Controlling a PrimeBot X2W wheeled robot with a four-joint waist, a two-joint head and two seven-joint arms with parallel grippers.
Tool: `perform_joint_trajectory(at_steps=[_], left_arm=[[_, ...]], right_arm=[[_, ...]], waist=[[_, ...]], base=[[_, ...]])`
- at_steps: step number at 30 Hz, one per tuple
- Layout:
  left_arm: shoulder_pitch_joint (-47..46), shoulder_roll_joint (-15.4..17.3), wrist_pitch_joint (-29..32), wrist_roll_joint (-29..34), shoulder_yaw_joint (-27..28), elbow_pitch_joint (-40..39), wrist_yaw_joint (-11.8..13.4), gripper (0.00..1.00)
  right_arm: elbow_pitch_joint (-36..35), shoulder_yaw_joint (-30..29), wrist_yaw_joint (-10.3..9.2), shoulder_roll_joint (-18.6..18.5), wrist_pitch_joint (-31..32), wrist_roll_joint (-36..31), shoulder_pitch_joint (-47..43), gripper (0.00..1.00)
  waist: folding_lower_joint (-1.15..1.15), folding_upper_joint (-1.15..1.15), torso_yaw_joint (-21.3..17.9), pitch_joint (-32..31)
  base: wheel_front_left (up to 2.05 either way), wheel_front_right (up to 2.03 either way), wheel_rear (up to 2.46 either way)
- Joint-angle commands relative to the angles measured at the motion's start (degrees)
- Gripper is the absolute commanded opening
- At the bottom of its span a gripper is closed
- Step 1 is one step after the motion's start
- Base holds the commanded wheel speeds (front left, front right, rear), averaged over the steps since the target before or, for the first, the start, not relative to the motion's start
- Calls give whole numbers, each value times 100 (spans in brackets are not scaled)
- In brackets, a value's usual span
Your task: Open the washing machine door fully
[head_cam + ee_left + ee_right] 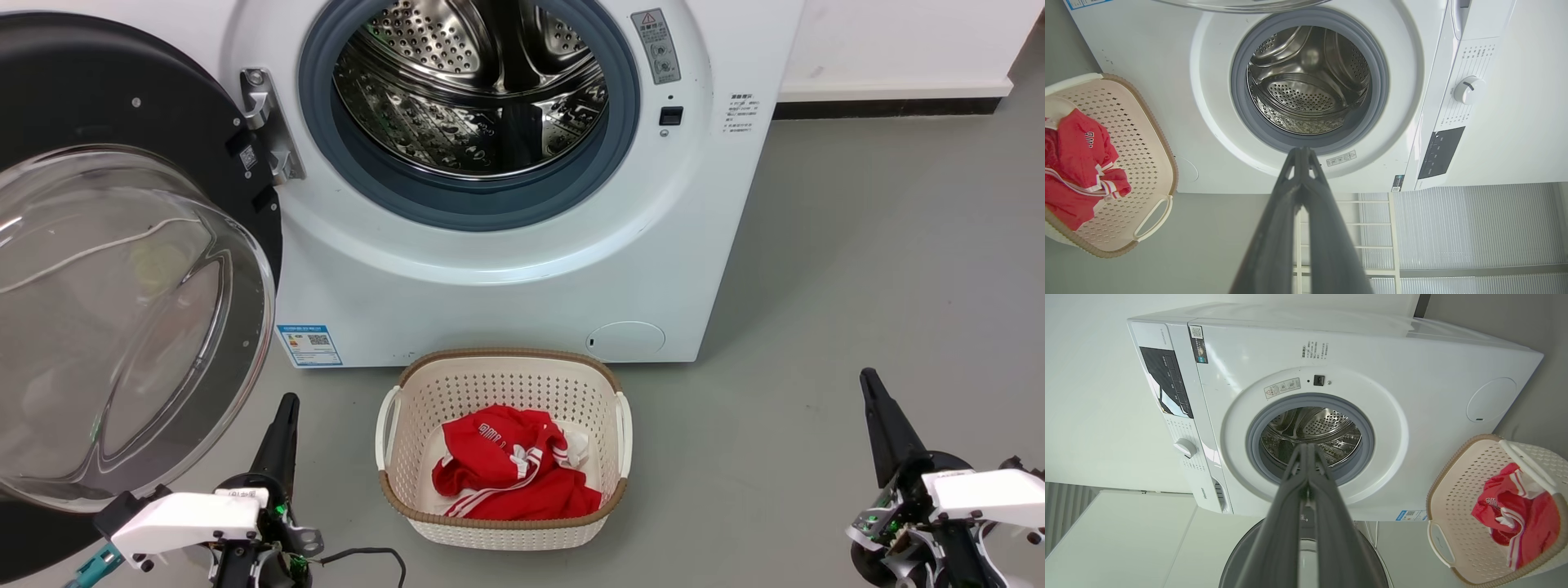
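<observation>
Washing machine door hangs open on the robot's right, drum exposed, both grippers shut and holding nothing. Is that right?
Not quite. The head view shows the washing machine door hanging open on the robot's left, hinged left of the drum. The rest holds: drum exposed, left gripper and right gripper shut, holding nothing.

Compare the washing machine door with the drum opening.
The washing machine door is glossy black with a clear bulging glass bowl; the drum opening is perforated steel ringed by grey rubber. The door stands swung out leftward; the opening sits in the washing machine. Both are round.
</observation>
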State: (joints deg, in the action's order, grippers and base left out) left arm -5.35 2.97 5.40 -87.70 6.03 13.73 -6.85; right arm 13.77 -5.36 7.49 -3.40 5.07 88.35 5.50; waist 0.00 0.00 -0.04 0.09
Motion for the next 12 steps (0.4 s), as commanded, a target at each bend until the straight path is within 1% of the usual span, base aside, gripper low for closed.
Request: perform_joint_trajectory(at_steps=[1,12], left_arm=[[-106,-7,49,-99,26,11,-36,0],[-121,-14,134,-479,67,44,-84,0]], right_arm=[[5,-20,0,-6,19,116,61,0],[28,-60,0,3,112,469,101,0]], waist=[[0,0,1,1],[0,0,4,8]], base=[[0,0,0],[0,0,0]])
